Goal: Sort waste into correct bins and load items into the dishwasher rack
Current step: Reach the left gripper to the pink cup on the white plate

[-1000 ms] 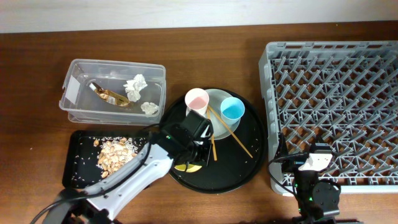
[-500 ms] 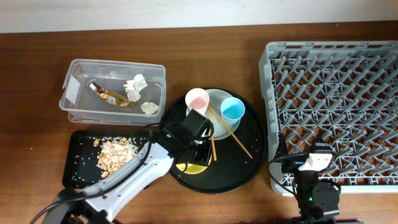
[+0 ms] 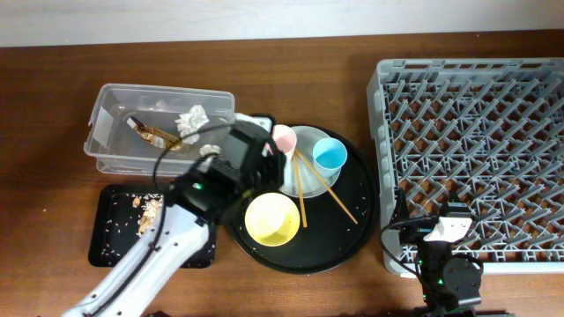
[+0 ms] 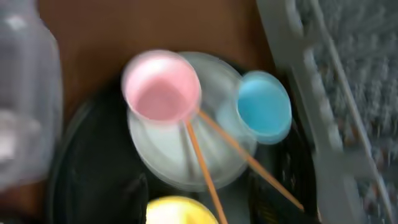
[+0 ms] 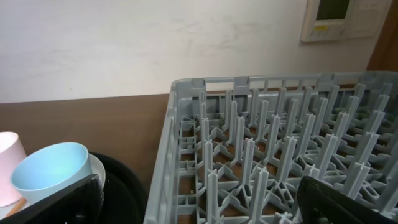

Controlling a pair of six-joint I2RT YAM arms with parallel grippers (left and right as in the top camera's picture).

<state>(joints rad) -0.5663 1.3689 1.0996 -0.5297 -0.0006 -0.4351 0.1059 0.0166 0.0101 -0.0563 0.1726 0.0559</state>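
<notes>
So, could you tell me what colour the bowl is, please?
Yellow; the bowl shows best in the overhead view.

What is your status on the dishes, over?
Left gripper by pink cup, grip unclear. Right gripper open, empty, at dishwasher rack edge. Rack bare; yellow bowl upright on round tray.

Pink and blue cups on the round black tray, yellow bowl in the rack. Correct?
Not quite. The yellow bowl is not in the dishwasher rack. It sits on the round black tray too, nearer the camera's bottom edge than the pink cup and blue cup. The overhead view shows this, with no dishes in the rack.
</notes>
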